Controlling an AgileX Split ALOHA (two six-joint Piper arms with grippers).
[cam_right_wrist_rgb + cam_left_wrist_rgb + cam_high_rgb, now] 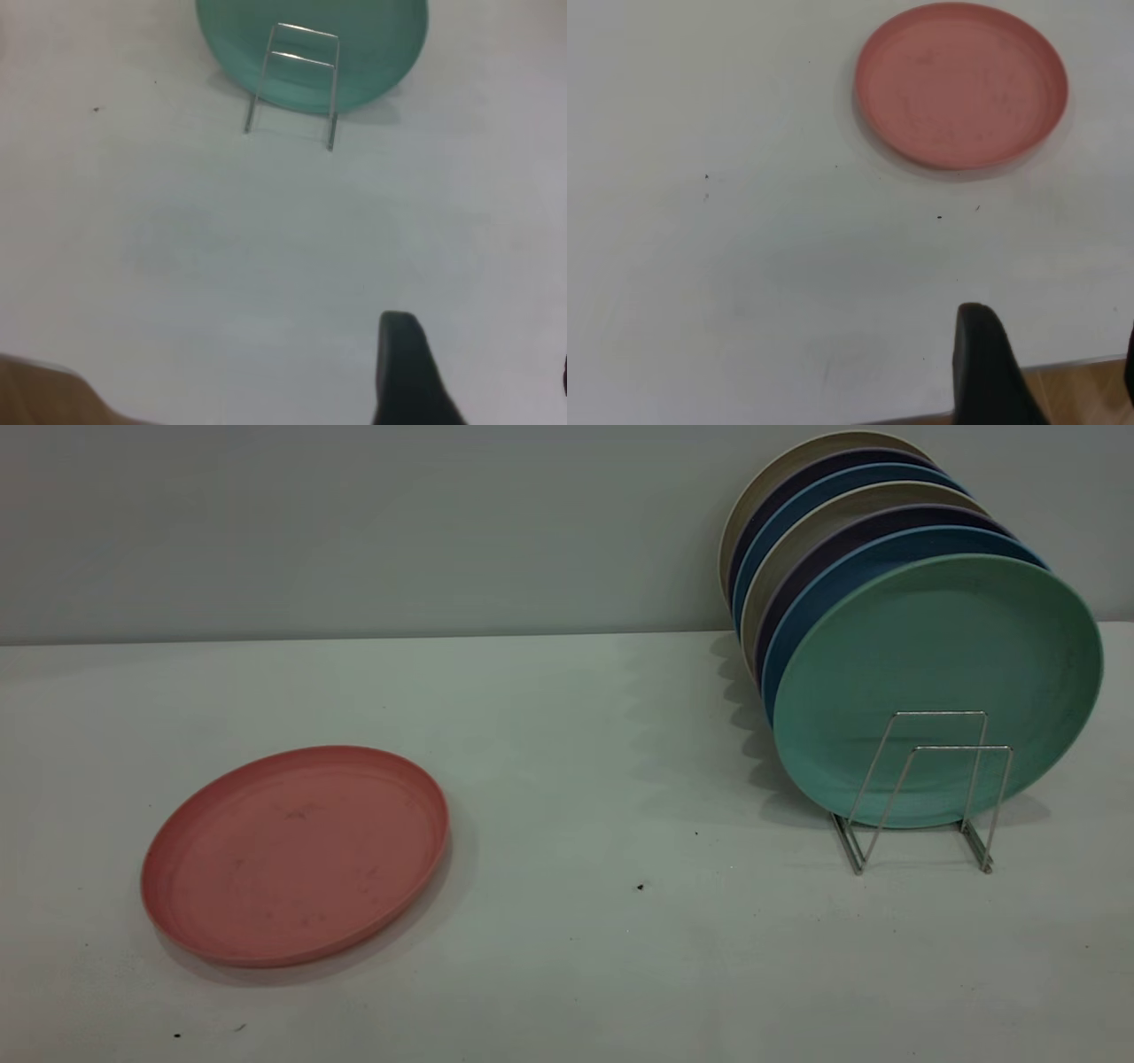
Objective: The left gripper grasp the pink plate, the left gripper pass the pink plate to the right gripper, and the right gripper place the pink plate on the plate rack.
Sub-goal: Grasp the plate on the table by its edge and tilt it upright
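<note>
The pink plate (297,856) lies flat on the worktop (567,957), rim up, well apart from the plate rack (921,793). The left gripper (1050,372) hangs near the worktop's edge, clear of the plate; its fingers (983,363) stand apart and hold nothing, one cut off at the frame's side. The right gripper (478,372) likewise shows spread, empty fingers (403,367) away from the rack. A mint-green plate (939,682) stands foremost in the rack, hiding most of six plates behind.
</note>
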